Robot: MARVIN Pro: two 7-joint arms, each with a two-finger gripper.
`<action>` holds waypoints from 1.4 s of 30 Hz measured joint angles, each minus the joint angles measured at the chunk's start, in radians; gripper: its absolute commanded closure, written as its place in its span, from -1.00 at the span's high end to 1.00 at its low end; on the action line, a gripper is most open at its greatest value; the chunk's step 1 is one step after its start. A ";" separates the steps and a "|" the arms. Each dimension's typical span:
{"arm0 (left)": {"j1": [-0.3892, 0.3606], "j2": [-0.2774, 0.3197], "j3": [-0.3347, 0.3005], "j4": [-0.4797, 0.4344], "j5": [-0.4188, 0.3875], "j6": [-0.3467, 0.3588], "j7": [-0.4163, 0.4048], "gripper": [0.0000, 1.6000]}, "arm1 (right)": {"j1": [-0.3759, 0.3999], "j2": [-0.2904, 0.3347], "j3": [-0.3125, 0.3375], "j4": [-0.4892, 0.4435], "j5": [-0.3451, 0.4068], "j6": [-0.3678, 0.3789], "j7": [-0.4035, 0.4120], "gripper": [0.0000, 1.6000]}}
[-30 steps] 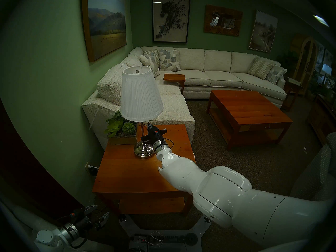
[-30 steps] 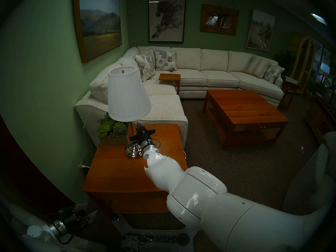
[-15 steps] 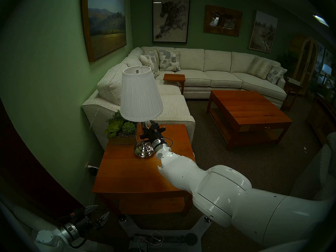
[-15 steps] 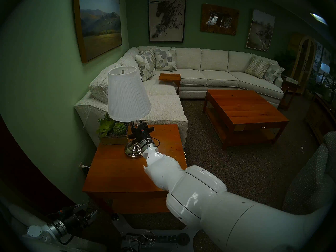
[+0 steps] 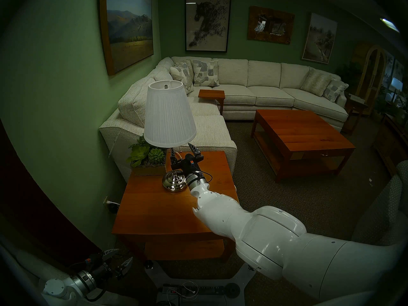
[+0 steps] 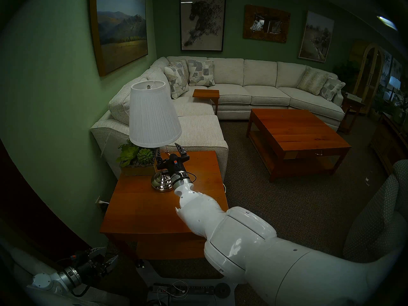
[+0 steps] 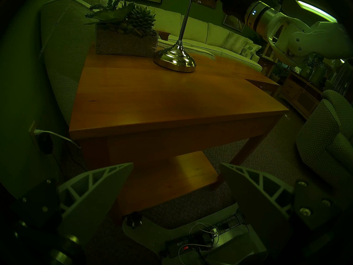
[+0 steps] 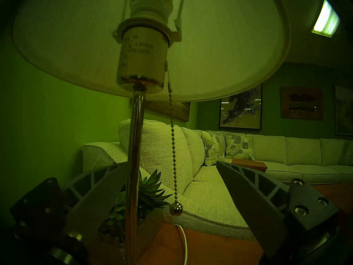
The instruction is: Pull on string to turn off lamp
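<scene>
The right gripper (image 8: 172,167) has its jaws wide apart, with the string (image 8: 174,144) hanging free between them, untouched, just right of the pole. This beaded chain looks light, limp and slippery; the knob (image 8: 176,209) at its end is the likely stop to grip above. The lamp (image 5: 170,117) stands at the far left of the side table (image 5: 154,210), seemingly top-heavy. The left gripper (image 7: 175,182) rests near table height, jaws apart.

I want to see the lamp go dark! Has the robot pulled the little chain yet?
Looks done: the lamp is dark, its shade unlit. In hand: nothing; the right claw is open, and the chain hangs free between its fingers, touching neither. The left claw waits low, open. Left: only backing the arm away, probably.
</scene>
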 measured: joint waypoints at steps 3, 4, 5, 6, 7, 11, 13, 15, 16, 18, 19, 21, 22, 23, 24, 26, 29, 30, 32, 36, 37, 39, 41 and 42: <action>0.002 0.000 0.000 -0.001 0.000 0.000 0.000 1.00 | -0.027 0.012 -0.013 -0.035 -0.020 -0.008 -0.035 0.93; 0.002 0.000 0.000 -0.001 0.000 0.000 0.000 1.00 | -0.037 0.015 -0.017 -0.045 -0.026 -0.009 -0.045 0.93; 0.002 0.000 0.000 -0.001 0.000 0.000 0.000 1.00 | -0.051 0.020 -0.022 -0.061 -0.034 -0.011 -0.059 0.93; 0.003 0.000 0.000 -0.001 0.000 0.000 0.000 1.00 | -0.062 0.023 -0.026 -0.072 -0.040 -0.012 -0.068 0.94; 0.003 0.000 0.000 -0.001 0.000 0.000 0.000 1.00 | -0.076 0.027 -0.031 -0.086 -0.046 -0.013 -0.080 0.96; 0.004 0.000 0.000 -0.001 0.000 0.000 0.000 1.00 | -0.122 0.039 -0.049 -0.131 -0.065 -0.016 -0.112 1.00; 0.004 0.000 0.000 -0.001 0.000 0.000 0.000 1.00 | -0.149 0.047 -0.061 -0.156 -0.075 -0.017 -0.128 1.00; 0.004 0.000 0.000 -0.001 0.000 0.000 0.000 1.00 | -0.177 0.059 -0.076 -0.185 -0.086 -0.017 -0.148 1.00; 0.004 0.000 0.000 0.000 0.000 0.000 0.000 1.00 | -0.185 0.063 -0.080 -0.194 -0.090 -0.018 -0.154 1.00; 0.004 0.000 0.000 0.000 0.000 0.000 0.000 1.00 | -0.209 0.075 -0.091 -0.218 -0.101 -0.018 -0.176 1.00; 0.004 0.000 0.000 0.000 0.000 0.000 0.000 1.00 | -0.219 0.080 -0.094 -0.229 -0.106 -0.018 -0.185 1.00; 0.004 0.000 0.000 0.000 0.000 0.000 0.000 1.00 | -0.239 0.091 -0.100 -0.252 -0.116 -0.018 -0.207 1.00; 0.004 0.000 0.000 0.000 0.000 0.000 0.000 1.00 | -0.249 0.096 -0.102 -0.265 -0.122 -0.019 -0.218 1.00; 0.004 0.000 0.000 0.000 0.000 0.000 0.000 1.00 | -0.259 0.102 -0.104 -0.278 -0.130 -0.019 -0.233 1.00; 0.004 0.000 0.000 0.000 0.000 0.000 0.000 1.00 | -0.273 0.112 -0.108 -0.298 -0.146 -0.019 -0.254 1.00; 0.004 0.000 0.000 0.000 0.000 0.000 0.000 1.00 | -0.283 0.120 -0.112 -0.315 -0.162 -0.019 -0.274 1.00; 0.005 0.000 0.000 0.000 0.000 0.000 0.000 1.00 | -0.304 0.138 -0.118 -0.350 -0.197 -0.020 -0.318 1.00; 0.005 0.000 0.000 0.000 0.000 0.000 0.000 1.00 | -0.311 0.145 -0.120 -0.363 -0.211 -0.020 -0.337 1.00; 0.005 0.000 0.000 -0.001 0.000 0.000 0.000 1.00 | -0.325 0.159 -0.124 -0.388 -0.242 -0.020 -0.373 1.00; 0.005 0.000 0.000 -0.001 0.000 0.000 0.000 1.00 | -0.352 0.187 -0.123 -0.440 -0.299 -0.022 -0.451 1.00; 0.005 0.000 0.000 -0.002 0.000 0.000 0.000 1.00 | -0.356 0.191 -0.122 -0.449 -0.307 -0.022 -0.464 1.00; 0.006 0.000 0.000 -0.002 0.000 0.000 0.000 1.00 | -0.369 0.204 -0.117 -0.477 -0.334 -0.022 -0.505 1.00; 0.006 0.000 0.000 -0.003 0.000 0.000 0.000 1.00 | -0.380 0.215 -0.115 -0.499 -0.357 -0.023 -0.536 1.00; 0.006 0.000 0.000 -0.003 0.000 0.000 0.001 1.00 | -0.383 0.219 -0.114 -0.508 -0.366 -0.023 -0.547 1.00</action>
